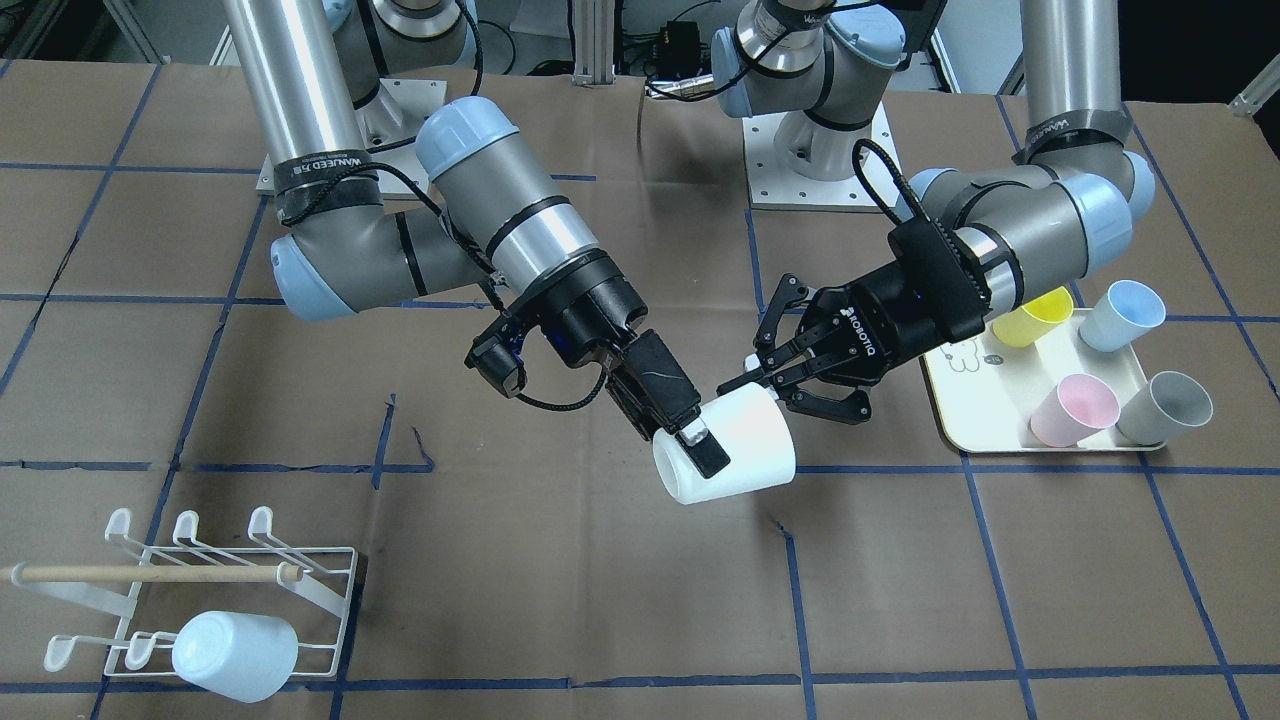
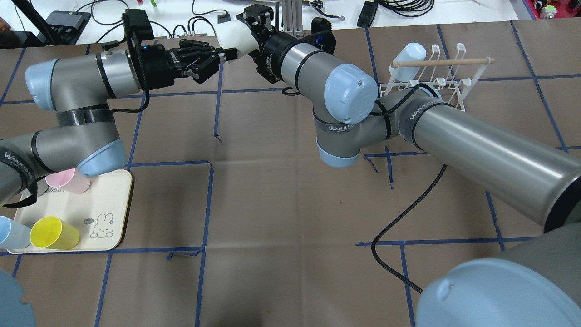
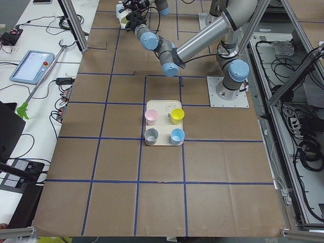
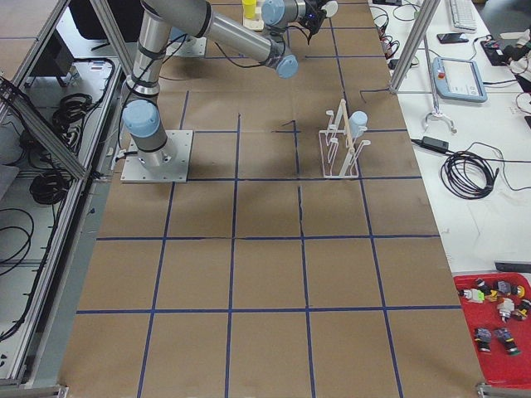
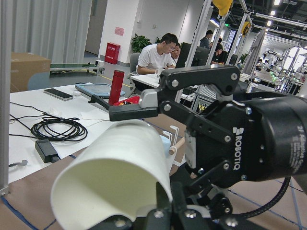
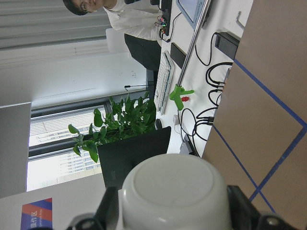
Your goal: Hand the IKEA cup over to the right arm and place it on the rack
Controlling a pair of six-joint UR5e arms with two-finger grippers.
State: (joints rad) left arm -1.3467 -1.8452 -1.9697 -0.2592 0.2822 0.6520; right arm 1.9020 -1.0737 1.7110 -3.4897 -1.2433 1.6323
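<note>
- Right pincer (image 1: 698, 445) is still open but closing around the narrow base end of the white IKEA cup (image 1: 750, 450). One finger pad (image 1: 710, 456) is beside the outer wall, and the right wrist view shows the cup's base framed between both fingers.
- Left pincer (image 1: 762, 392) faces it from the cup's mouth end, jaws closed on the rim. Its upper finger runs along the wall by the rim. Its lower finger is on the cup too.
- The cup hangs on its side above the table between the two pincers, apparently carried by the left one alone.
- Step in hand, as judged: the hand-over is under way. The grip still belongs to the left arm, and the right pincer has yet to close.
- Next move, as judged: once the right pincer has closed, the left pincer should open and draw straight back from the mouth so its fingers do not catch the rim.
- The right arm must then carry the cup to the rack (image 1: 320, 549), which is well apart from the right pincer on the side away from the left pincer. There it must tip the mouth down over a bare peg.
- A pale blue cup (image 1: 235, 655) already sits on one peg; the other pegs show bare.
</note>
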